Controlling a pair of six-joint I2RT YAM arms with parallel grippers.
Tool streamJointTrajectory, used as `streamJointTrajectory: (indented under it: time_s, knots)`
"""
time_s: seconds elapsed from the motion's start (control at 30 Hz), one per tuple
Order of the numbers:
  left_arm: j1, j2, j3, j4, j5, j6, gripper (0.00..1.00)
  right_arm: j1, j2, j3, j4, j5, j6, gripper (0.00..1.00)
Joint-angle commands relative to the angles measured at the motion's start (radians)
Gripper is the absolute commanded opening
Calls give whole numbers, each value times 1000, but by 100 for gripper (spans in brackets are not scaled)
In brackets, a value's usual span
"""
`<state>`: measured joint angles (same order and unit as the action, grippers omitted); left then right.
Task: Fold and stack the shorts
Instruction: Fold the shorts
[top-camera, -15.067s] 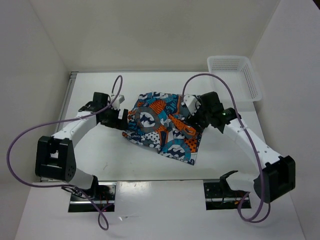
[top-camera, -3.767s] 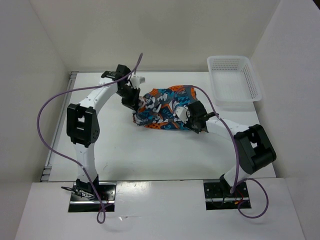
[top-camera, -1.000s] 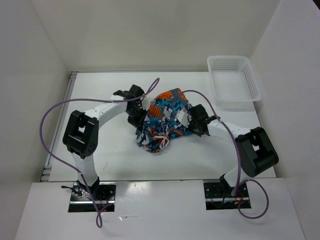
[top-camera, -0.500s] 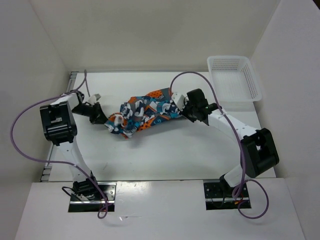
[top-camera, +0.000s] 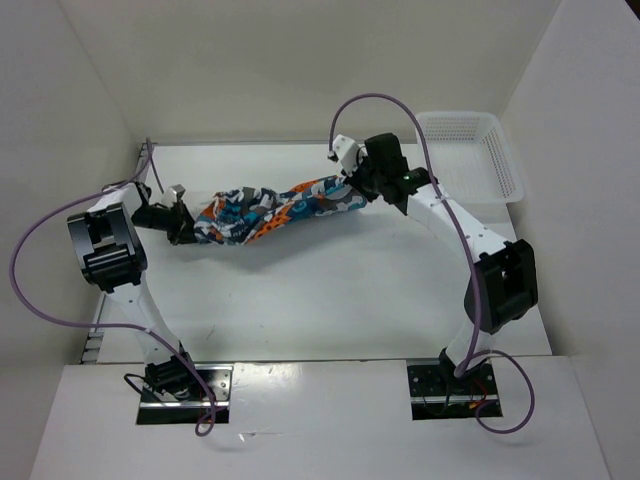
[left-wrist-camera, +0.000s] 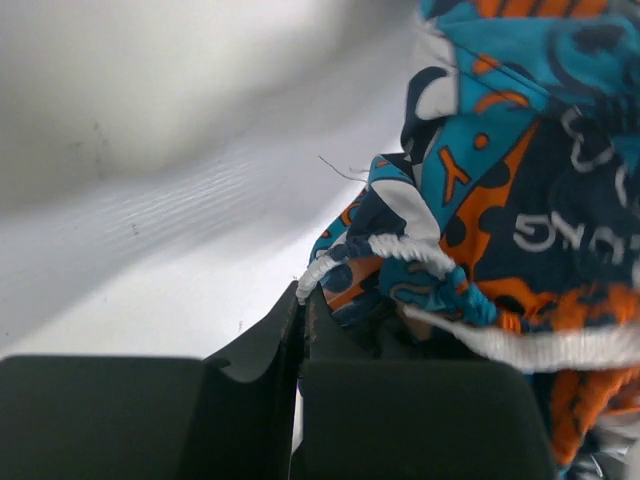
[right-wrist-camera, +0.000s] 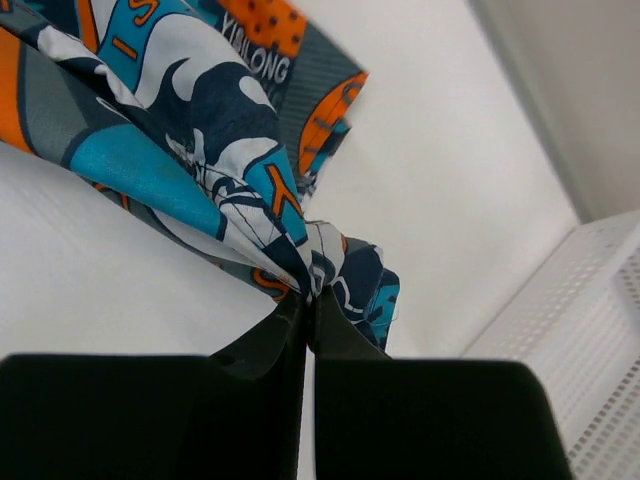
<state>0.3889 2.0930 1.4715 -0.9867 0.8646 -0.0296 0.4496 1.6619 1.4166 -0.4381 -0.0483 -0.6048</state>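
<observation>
A white bench (top-camera: 300, 290) spans mid-frame, a white mesh basket (top-camera: 462, 160) resting at its upper-right corner; patterned shorts (top-camera: 270, 212) stretch across the upper centre, contact with the surface unclear.

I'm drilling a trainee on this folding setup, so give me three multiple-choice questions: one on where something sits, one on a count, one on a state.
1. Where is the white mesh basket?
A) far right corner of the table
B) between the arm bases
C) near left corner

2. How many pairs of shorts show?
A) three
B) one
C) two

3. How do the shorts lie?
A) folded flat
B) inside the basket
C) strung out between both arms' shut jaws

Answers: 1 A, it sits at the far right edge. 2 B, only one patchwork garment appears. 3 C, each wrist view shows jaws pinching fabric.
</observation>
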Motion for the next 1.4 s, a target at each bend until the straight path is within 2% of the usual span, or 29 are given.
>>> streamJointTrajectory:
  time_s: [0.0,0.07,0.17,0.3,0.53,0.6,0.67,0.8,0.83,0.87,0.9,0.93,1.03,1.1,1.23,1.3,1.37]
  knots:
    - [45,-1,99,-64,-61,30,0,-35,7,119,-1,91,-2,0]
    - [65,9,121,-96,-117,30,0,-35,7,102,-1,91,-3,0]
    - [79,61,86,-191,-127,30,0,-35,-20,-11,-10,91,-19,0]
    - [27,70,47,-286,-180,30,0,15,-82,-181,-10,117,-99,0]
    - [37,97,47,-306,-254,30,0,104,-132,-309,-33,105,-139,0]
    - [38,122,38,-306,-314,30,1,123,-133,-341,-44,105,-165,0]
    - [22,131,10,-306,-459,30,8,138,-145,-375,-54,94,-185,0]
    - [22,69,-59,-306,-594,30,15,172,-166,-433,-54,94,-199,0]
    - [22,55,-68,-306,-636,30,17,172,-166,-433,-54,94,-199,12]
    - [34,41,-68,-306,-650,30,19,181,-166,-447,-54,85,-199,28]
    - [34,15,-68,-306,-667,30,25,181,-166,-447,-54,85,-199,41]
    - [34,4,-57,-306,-711,30,29,181,-166,-447,-65,70,-199,57]
    - [34,-25,-27,-306,-731,30,38,181,-166,-408,-65,50,-135,76]
    - [34,-40,5,-306,-731,30,45,181,-175,-368,-86,30,-77,77]
    - [57,-97,162,-306,-641,30,51,66,-166,-211,-131,-160,80,75]
    - [67,-143,188,-264,-612,30,57,66,-157,-200,-108,-171,120,75]
    - [48,-191,188,-219,-612,30,62,66,-145,-188,-93,-159,135,71]
